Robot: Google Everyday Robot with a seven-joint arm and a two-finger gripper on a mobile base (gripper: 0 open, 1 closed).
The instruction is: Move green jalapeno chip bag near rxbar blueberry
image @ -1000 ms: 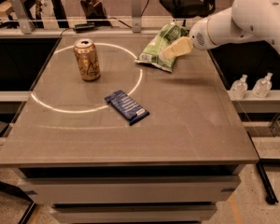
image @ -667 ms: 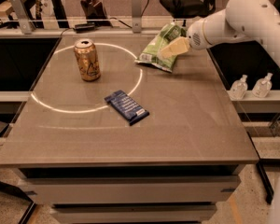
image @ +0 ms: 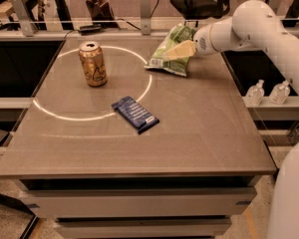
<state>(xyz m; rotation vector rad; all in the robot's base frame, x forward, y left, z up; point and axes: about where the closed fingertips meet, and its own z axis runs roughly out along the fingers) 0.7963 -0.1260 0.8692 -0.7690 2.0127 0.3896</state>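
The green jalapeno chip bag (image: 168, 54) is a crinkly light-green and white bag at the table's back right, its near end resting on the tabletop. My gripper (image: 183, 49) reaches in from the right on a white arm and is open at the bag, one pale finger (image: 179, 50) lying across its top. The rxbar blueberry (image: 134, 114) is a slim dark-blue bar lying flat at the table's middle, well in front and to the left of the bag.
A gold drink can (image: 92, 63) stands upright at the back left, inside a white circle marked on the grey table (image: 204, 133). Two small clear bottles (image: 268, 92) stand on a ledge to the right. Chairs and a rail are behind the table.
My arm has swung a little to the left. The bag is still in about the same place. The can and the bar have not moved.
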